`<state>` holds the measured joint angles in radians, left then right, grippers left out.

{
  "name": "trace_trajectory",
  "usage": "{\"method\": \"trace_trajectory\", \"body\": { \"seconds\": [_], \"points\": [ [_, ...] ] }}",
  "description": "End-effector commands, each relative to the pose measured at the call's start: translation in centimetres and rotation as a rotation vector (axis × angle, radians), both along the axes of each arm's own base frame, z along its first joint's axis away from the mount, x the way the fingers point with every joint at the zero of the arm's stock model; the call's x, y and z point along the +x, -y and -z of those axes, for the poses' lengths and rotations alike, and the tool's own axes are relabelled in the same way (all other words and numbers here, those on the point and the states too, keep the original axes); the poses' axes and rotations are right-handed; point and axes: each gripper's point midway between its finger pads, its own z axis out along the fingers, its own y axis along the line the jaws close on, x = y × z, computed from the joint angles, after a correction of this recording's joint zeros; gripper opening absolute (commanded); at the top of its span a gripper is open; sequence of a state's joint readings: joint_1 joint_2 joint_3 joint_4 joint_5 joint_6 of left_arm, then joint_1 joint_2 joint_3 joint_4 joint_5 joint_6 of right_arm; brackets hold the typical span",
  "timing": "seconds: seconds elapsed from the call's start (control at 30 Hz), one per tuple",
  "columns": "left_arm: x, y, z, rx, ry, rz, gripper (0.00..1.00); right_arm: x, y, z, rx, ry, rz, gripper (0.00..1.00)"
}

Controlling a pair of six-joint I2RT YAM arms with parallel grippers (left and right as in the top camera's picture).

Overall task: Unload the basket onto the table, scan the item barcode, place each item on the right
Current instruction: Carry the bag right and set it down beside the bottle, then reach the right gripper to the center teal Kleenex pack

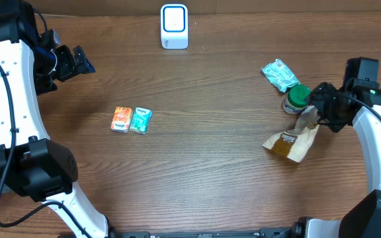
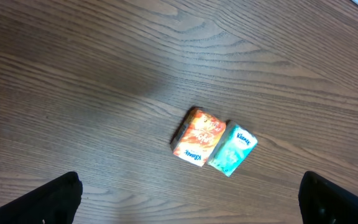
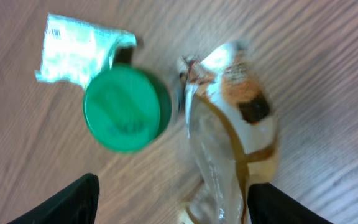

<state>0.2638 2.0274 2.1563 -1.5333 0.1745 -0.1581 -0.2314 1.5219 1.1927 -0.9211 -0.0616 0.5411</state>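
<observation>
A white barcode scanner stands at the table's far edge. A tan and clear snack bag is coming out of my right gripper at the right. In the right wrist view the bag runs down between the spread fingers, close to the right finger. My right gripper is open above the bag's upper end. A green-lidded jar stands just left of the bag. My left gripper hangs wide open and empty at the far left, short of two tissue packs.
An orange tissue pack and a teal one lie side by side left of centre. A green and white packet lies behind the jar. Bare wood lies between the packs and the bag.
</observation>
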Motion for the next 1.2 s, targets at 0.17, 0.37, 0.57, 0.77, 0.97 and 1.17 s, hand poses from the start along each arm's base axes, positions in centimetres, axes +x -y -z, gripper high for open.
{"method": "trace_trajectory", "body": {
  "seconds": [0.17, 0.37, 0.57, 0.77, 0.97, 1.17],
  "points": [
    [0.1, -0.2, -0.9, 0.01, 0.025, -0.01, 1.0, 2.4, 2.4, -1.3, -0.052, 0.12, 0.033, 0.77],
    [0.1, -0.2, -0.9, 0.01, 0.025, -0.01, 1.0, 4.8, 0.3, -2.9, 0.011, 0.251, -0.126, 0.79],
    [0.1, -0.2, -0.9, 0.01, 0.025, -0.01, 0.99, 6.7, -0.4, -6.7, 0.035, 0.356, -0.181, 0.85],
    [0.1, -0.2, -0.9, 0.01, 0.025, -0.01, 0.99, 7.3, -3.2, -9.1, 0.138, 0.417, -0.268, 0.86],
    [0.1, -0.2, -0.9, 0.01, 0.025, -0.01, 1.0, 7.3, -10.5, -9.3, 0.251, 0.421, -0.449, 0.85],
    [0.1, -0.2, -0.9, 0.01, 0.025, -0.01, 0.99, 7.0, -20.1, -8.3, 0.296, 0.409, -0.665, 0.81]
  ]
}}
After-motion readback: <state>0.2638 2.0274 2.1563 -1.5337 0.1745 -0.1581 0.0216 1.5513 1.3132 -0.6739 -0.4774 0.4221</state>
